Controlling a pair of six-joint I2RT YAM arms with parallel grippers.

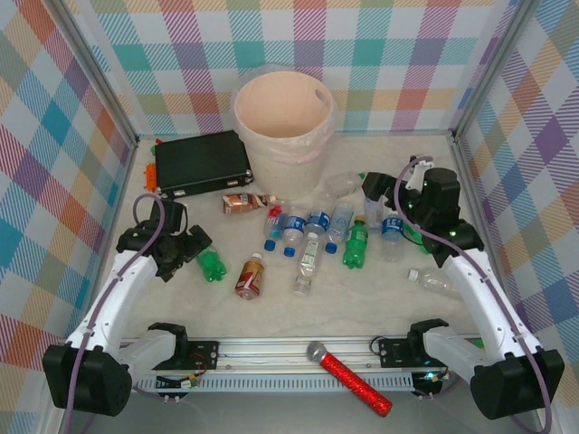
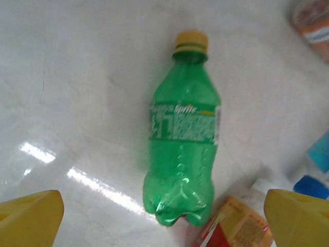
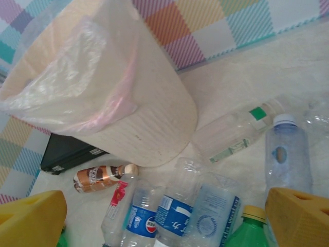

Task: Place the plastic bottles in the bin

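The pale beige bin (image 1: 280,117) stands at the back centre with a clear liner. A green Sprite bottle (image 2: 182,149) with a yellow cap lies on the table, its base between my open left gripper's (image 2: 164,218) yellow fingertips (image 2: 28,218). In the top view this green bottle (image 1: 210,265) lies just right of the left gripper (image 1: 190,246). My right gripper (image 3: 164,221) is open and empty above a cluster of clear blue-labelled bottles (image 3: 175,218), close to the bin (image 3: 103,92). The right gripper (image 1: 378,192) hovers right of the bin.
A black case (image 1: 201,165) lies left of the bin. Brown-labelled bottles (image 1: 246,204) (image 1: 250,277), another green bottle (image 1: 355,244) and a clear bottle (image 1: 432,282) are scattered mid-table. A red glittery microphone (image 1: 348,377) lies on the front rail.
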